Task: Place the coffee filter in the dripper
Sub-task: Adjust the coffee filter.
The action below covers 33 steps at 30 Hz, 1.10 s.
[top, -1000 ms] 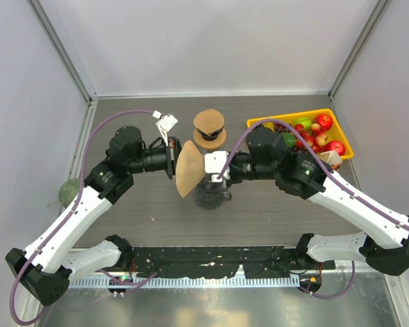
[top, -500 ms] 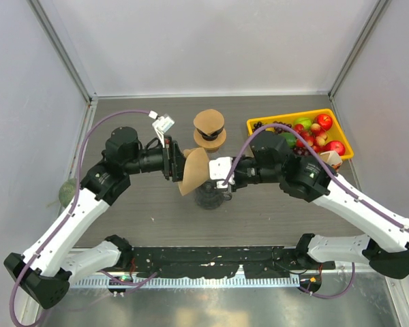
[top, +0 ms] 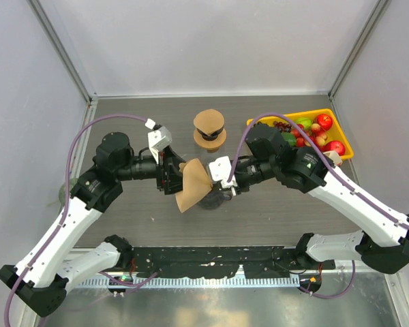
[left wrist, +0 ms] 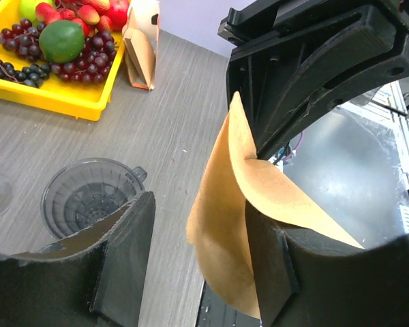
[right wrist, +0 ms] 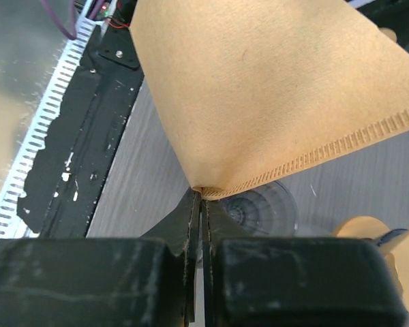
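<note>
The brown paper coffee filter (top: 192, 185) hangs in the air at mid-table, spread into a fan. My right gripper (top: 208, 178) is shut on its pointed corner (right wrist: 203, 191), with the fan (right wrist: 259, 88) rising in front of the wrist camera. My left gripper (top: 173, 174) stands open beside it. In the left wrist view the filter (left wrist: 235, 225) leans against one finger (left wrist: 269, 272), and the other finger (left wrist: 126, 252) is well apart from it. The clear glass dripper (left wrist: 88, 197) stands on the table below, partly hidden under the filter (right wrist: 266, 208).
A yellow tray (top: 296, 116) of fruit sits at the back right, its rim (left wrist: 61, 105) near a standing filter packet (left wrist: 142, 48). A brown-topped stand (top: 209, 128) is behind the dripper. A green ball (top: 57, 195) lies at the left wall.
My left gripper has opened and let go of the filter, drawing back a little. My right gripper has shut on the filter's corner, and the filter has dropped slightly toward the dripper.
</note>
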Each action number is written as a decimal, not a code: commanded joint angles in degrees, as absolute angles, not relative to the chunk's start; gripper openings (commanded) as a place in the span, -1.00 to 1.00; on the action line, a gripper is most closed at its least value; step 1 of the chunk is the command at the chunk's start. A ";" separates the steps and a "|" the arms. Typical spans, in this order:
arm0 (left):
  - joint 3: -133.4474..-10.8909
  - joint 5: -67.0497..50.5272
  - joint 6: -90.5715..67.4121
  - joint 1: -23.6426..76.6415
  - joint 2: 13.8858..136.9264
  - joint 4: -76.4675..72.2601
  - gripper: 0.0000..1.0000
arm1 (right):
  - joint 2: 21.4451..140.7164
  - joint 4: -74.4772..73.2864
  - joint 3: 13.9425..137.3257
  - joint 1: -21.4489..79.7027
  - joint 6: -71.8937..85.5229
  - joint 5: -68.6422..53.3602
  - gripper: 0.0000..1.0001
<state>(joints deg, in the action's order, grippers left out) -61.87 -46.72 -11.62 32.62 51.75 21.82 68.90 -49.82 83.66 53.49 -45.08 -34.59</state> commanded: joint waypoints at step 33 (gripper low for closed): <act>-86.75 15.90 -36.91 42.19 68.73 29.79 -1.00 | 73.73 -31.38 97.21 55.80 -13.88 4.82 0.88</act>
